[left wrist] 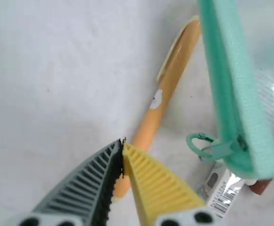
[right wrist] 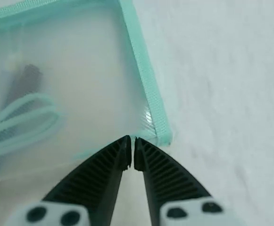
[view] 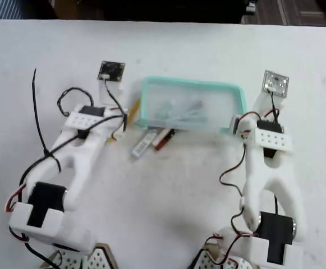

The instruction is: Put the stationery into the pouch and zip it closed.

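A translucent, mint-edged pouch (view: 188,84) lies flat, an orange pen (left wrist: 167,89) beside its zipper-pull end.

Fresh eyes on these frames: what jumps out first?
The mint-edged pouch sits in the middle of the table, stationery showing through its clear side. Pens lie at its near left corner, an orange pen under the shut left gripper. The right gripper is closed on the pouch's near right corner.
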`<state>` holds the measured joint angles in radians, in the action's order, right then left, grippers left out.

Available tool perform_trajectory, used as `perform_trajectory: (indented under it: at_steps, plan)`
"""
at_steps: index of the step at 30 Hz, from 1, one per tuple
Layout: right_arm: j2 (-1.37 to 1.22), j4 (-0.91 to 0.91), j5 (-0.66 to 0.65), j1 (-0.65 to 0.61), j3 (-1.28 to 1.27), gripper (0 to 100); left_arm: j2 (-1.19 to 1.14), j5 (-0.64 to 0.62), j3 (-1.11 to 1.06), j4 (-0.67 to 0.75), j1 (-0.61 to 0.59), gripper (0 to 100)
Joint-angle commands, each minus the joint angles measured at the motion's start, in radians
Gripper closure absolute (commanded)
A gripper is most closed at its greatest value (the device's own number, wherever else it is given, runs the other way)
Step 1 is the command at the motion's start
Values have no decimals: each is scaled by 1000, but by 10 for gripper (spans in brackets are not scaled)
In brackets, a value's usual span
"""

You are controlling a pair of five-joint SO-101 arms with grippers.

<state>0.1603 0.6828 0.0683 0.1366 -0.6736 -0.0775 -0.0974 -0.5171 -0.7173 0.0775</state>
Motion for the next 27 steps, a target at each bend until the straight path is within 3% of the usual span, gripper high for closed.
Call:
perform_trajectory:
  at_steps: [1,5,8,19,23,27]
  plan:
    - [38,-101,-38,-5,-40,981,127,110,6,-8,8,917]
    - [36,-226,-164,-7,-110,981,274,313,-84,-2,38,797]
    - [36,-314,-192,-13,-160,981,306,394,-144,55,47,779]
    - [36,-328,-196,-36,-172,981,177,396,-140,97,159,779]
    - [36,-328,-196,-38,-172,981,171,391,-178,199,180,779]
    - [36,-328,-196,-38,-172,981,170,307,-196,292,150,779]
